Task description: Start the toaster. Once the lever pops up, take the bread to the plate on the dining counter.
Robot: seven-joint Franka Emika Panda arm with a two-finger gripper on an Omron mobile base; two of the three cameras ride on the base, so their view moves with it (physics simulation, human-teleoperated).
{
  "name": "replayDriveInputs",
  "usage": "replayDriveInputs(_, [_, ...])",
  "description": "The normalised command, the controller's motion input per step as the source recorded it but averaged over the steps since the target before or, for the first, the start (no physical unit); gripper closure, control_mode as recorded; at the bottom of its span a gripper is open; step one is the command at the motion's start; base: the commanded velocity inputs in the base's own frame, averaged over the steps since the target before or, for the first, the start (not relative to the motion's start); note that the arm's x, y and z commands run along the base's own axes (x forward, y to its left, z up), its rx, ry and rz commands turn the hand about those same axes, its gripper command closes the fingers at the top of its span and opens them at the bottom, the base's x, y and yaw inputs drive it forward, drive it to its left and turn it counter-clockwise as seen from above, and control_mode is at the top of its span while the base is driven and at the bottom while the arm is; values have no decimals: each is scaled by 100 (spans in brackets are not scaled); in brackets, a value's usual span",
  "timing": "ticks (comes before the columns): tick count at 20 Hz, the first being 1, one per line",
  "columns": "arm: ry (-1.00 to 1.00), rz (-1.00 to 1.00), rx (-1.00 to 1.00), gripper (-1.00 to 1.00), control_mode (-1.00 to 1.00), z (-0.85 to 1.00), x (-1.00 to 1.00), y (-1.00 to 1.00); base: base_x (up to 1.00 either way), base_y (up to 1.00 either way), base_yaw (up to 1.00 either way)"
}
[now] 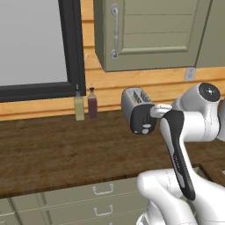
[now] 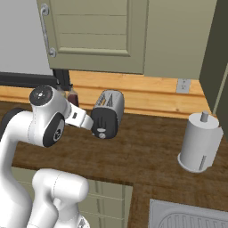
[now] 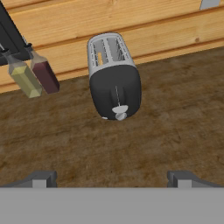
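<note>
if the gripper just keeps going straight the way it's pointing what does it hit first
Probably the toaster: the open gripper faces its black end panel, with the lever and knob near the middle of the hand view. Nothing stands between them, though the depth is hard to judge.

No writing, brand, number or sign can be read anywhere in these views. The toaster (image 3: 114, 78) has a plain black end panel with a pale knob and a thin line, no lettering. The two bottles (image 3: 33, 74) by the wall carry no legible labels; any label there may be too small to tell. The cabinet door (image 1: 145, 33) and the wall outlet (image 2: 183, 85) are unmarked.
</note>
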Motion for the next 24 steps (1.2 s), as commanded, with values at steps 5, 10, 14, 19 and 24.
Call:
replayDriveInputs(5, [0, 0, 0, -100, -100, 0, 0, 0, 0, 0, 0])
replayDriveInputs(10, [0, 0, 0, -100, -100, 0, 0, 0, 0, 0, 0])
replayDriveInputs(14, [0, 0, 0, -100, -100, 0, 0, 0, 0, 0, 0])
replayDriveInputs(19, [0, 0, 0, -100, -100, 0, 0, 0, 0, 0, 0])
replayDriveInputs(24, [0, 0, 0, -100, -100, 0, 0, 0, 0, 0, 0])
